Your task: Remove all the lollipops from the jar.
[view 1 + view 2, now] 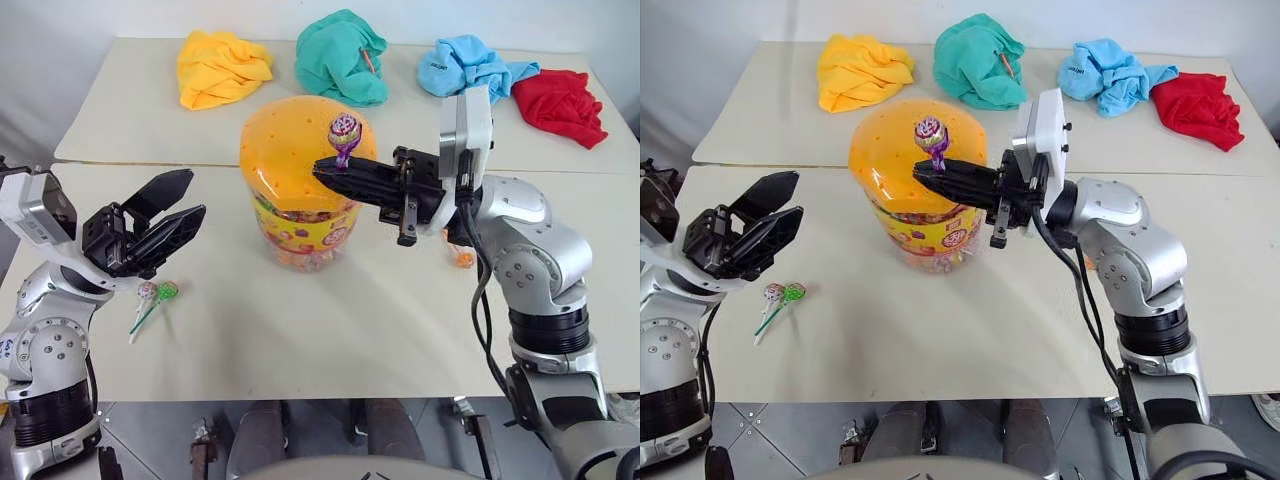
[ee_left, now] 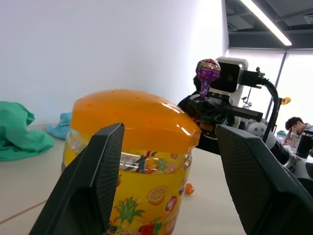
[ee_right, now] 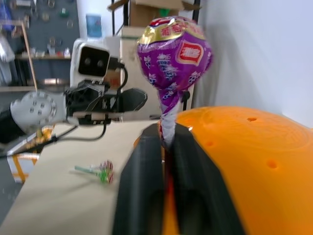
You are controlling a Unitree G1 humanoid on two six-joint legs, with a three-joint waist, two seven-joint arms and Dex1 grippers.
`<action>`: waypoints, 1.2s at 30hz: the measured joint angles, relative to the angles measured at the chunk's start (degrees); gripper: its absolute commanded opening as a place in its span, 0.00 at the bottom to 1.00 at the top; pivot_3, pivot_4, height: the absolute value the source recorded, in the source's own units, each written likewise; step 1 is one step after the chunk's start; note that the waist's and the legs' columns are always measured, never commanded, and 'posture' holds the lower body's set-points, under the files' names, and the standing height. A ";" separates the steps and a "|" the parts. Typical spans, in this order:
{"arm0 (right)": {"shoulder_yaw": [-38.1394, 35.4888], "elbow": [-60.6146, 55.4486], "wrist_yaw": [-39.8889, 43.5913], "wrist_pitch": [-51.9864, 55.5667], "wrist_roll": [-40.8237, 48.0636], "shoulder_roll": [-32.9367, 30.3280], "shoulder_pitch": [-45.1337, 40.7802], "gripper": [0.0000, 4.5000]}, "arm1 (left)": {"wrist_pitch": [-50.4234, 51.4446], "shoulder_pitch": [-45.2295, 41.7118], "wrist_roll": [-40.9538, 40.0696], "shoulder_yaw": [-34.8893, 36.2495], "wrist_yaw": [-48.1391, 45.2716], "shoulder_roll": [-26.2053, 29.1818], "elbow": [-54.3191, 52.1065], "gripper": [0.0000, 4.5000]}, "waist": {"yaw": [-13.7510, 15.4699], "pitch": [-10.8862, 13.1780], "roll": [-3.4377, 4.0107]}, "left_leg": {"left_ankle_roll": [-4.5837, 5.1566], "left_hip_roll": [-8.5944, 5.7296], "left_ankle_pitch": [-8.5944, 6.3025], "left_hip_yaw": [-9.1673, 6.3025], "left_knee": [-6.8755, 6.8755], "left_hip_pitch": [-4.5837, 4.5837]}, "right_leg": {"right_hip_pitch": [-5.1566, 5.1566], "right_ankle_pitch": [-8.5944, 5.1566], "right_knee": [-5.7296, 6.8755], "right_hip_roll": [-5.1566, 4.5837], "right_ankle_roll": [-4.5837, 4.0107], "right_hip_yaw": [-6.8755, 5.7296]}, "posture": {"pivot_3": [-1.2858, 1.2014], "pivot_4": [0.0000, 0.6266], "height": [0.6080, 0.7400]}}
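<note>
The right pincer (image 1: 332,170) pinches the purple lollipop (image 1: 345,130), hiding its stick above the jar (image 1: 295,190), while the left pincer (image 1: 175,210) gapes empty.

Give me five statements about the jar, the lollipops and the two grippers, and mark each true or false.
1. The right gripper is shut on the purple lollipop just under its head. True.
2. The left gripper holds a lollipop. False: it is open and holds nothing.
3. The jar lies on its side. False: it stands upright on the table, orange lid on top.
4. Two lollipops lie on the table near the left gripper. True.
5. The four cloths sit in a pile beside the jar. False: the yellow cloth, green cloth, blue cloth and red cloth lie in a row behind it.
</note>
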 measured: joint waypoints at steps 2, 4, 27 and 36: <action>-2.54 0.05 0.03 0.45 3.38 0.28 0.00 0.01 | 0.04 -0.44 0.00 -0.14 -0.28 0.02 -0.17 0.70 | 0.04 0.00 0.00 | 0.00 0.00 0.00 0.00 0.00 0.00 | 0.00 0.00 0.00 0.00 0.00 0.01 | 0.52 0.24 1.00; -6.38 0.06 -0.98 2.94 8.81 -0.02 -0.22 0.01 | 0.14 -0.50 0.02 -0.68 -1.56 0.77 -0.19 0.70 | 0.28 0.00 0.00 | 0.00 -0.01 0.00 -0.02 0.02 -0.02 | 0.00 0.00 0.01 -0.01 0.00 0.00 | 0.52 0.24 1.00; -19.50 27.21 15.28 -18.49 -24.13 -38.75 41.43 0.11 | -7.71 1.36 16.33 -14.96 -17.39 8.27 1.36 0.70 | 0.17 0.00 0.04 | 0.03 0.12 -0.05 0.66 -0.14 0.23 | 0.00 0.02 -0.38 0.11 0.04 0.41 | 0.52 0.24 1.00; -24.58 21.82 19.75 -22.61 -14.66 -29.25 39.81 0.73 | -6.02 2.73 18.82 -10.73 -9.11 10.04 2.33 0.70 | 0.51 0.02 0.07 | 0.04 0.11 -0.06 0.60 -0.10 0.21 | 0.01 0.03 -0.38 0.10 0.05 0.41 | 0.52 0.24 1.00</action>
